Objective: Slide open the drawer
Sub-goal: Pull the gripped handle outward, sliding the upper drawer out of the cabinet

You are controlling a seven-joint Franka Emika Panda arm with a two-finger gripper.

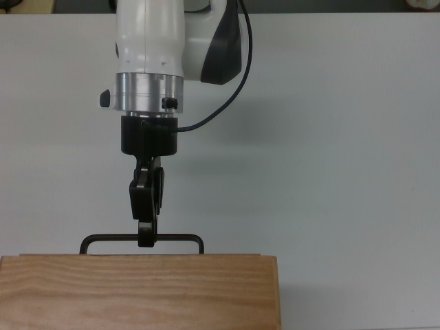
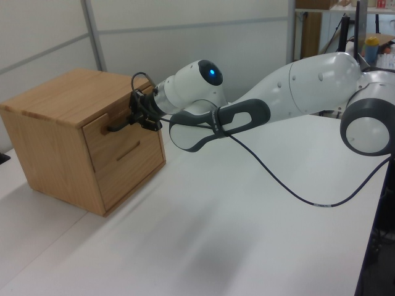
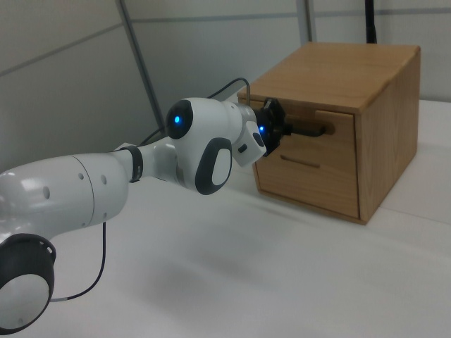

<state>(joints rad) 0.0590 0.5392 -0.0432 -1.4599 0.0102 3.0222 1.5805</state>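
While fingers point(image 1: 146, 237) clamp the drawer point(image 2: 117, 137) handle point(image 1: 175, 238) | cabinet point(image 2: 52, 102) on white table point(image 1: 344, 137) | black cable point(image 2: 296, 194) trails alongside.

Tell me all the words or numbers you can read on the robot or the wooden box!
None can be read.
The arm shows no words or numbers, only a blue light.
The wooden box and its drawer show only wood grain, no label.
The claw at the black handle carries no writing that can be made out.
The bottle far back in the left view is too small to read.
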